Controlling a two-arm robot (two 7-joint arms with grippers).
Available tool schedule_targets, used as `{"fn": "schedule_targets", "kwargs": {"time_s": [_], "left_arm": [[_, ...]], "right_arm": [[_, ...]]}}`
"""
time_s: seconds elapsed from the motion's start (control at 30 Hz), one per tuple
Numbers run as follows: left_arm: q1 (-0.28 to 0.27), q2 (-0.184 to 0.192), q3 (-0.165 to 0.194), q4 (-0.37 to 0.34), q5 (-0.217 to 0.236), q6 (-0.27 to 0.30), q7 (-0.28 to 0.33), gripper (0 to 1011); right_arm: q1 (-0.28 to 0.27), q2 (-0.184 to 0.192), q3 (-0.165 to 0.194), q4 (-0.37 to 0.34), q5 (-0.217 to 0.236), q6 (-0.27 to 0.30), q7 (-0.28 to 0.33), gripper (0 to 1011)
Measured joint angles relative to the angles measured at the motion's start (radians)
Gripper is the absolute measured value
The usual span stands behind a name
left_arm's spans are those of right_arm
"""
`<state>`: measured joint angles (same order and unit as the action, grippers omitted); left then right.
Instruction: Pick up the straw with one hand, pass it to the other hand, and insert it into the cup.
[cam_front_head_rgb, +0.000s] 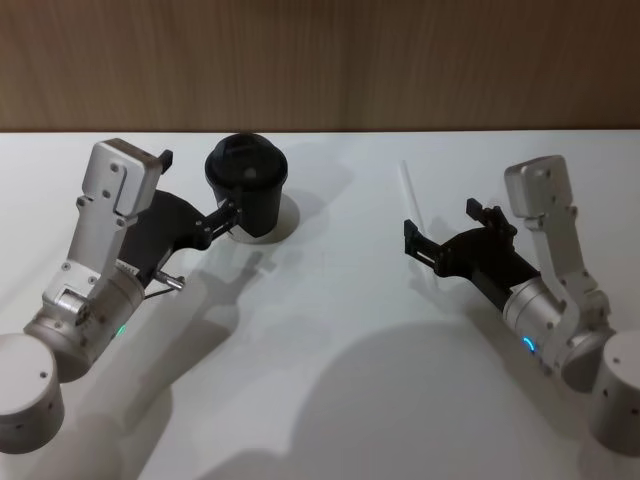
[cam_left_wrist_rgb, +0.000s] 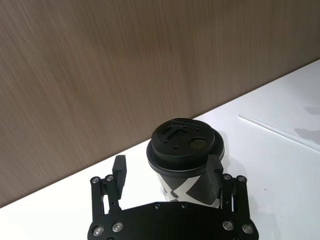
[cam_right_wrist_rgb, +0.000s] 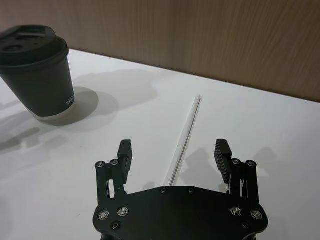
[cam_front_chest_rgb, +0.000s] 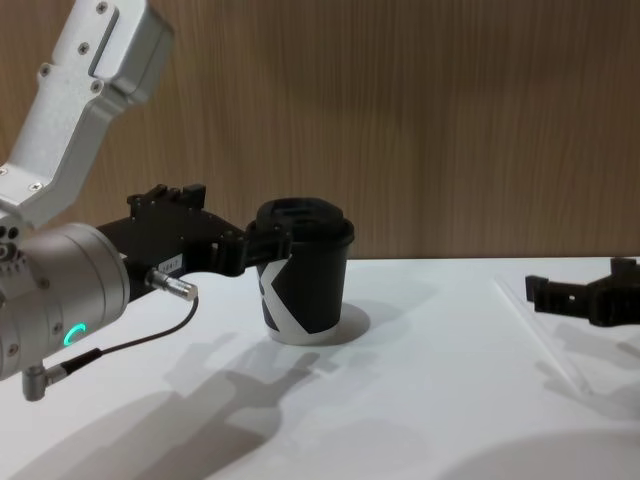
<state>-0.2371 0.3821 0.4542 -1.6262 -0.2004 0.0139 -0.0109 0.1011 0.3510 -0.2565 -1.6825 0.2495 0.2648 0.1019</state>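
My right gripper (cam_right_wrist_rgb: 173, 150) hovers low over the table (cam_front_head_rgb: 330, 380) with its jaws wide. The straw (cam_right_wrist_rgb: 190, 120) lies flat on the table, its near end reaching in under the gap between the jaws and its far end pointing to the wooden wall. In the head view this is at the right of the frame. I hold one jaw on each side of the straw so that closing should catch it. I judge the pick is the step in hand, and the straw is not yet lifted.

My left gripper (cam_left_wrist_rgb: 167, 169) is at the upper left of the head view, also wide. The cup (cam_front_head_rgb: 247, 185) stands upright just beyond its fingertips, one finger (cam_left_wrist_rgb: 215, 172) touching or almost touching the cup, the other apart. I think this place is good for receiving the straw close to the lid
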Motion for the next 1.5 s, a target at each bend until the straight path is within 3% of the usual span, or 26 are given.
{"fn": "schedule_targets", "kwargs": {"time_s": [0.57, 1.5], "left_arm": [[0.0, 0.0, 0.0, 0.0, 0.0, 0.0, 0.0, 1003], [0.0, 0.0, 0.0, 0.0, 0.0, 0.0, 0.0, 1003]], "right_arm": [[0.082, 0.003, 0.005, 0.142, 0.004, 0.004, 0.074, 1001], [0.111, 0.01, -0.003, 0.171, -0.025, 0.042, 0.121, 1001]]}}
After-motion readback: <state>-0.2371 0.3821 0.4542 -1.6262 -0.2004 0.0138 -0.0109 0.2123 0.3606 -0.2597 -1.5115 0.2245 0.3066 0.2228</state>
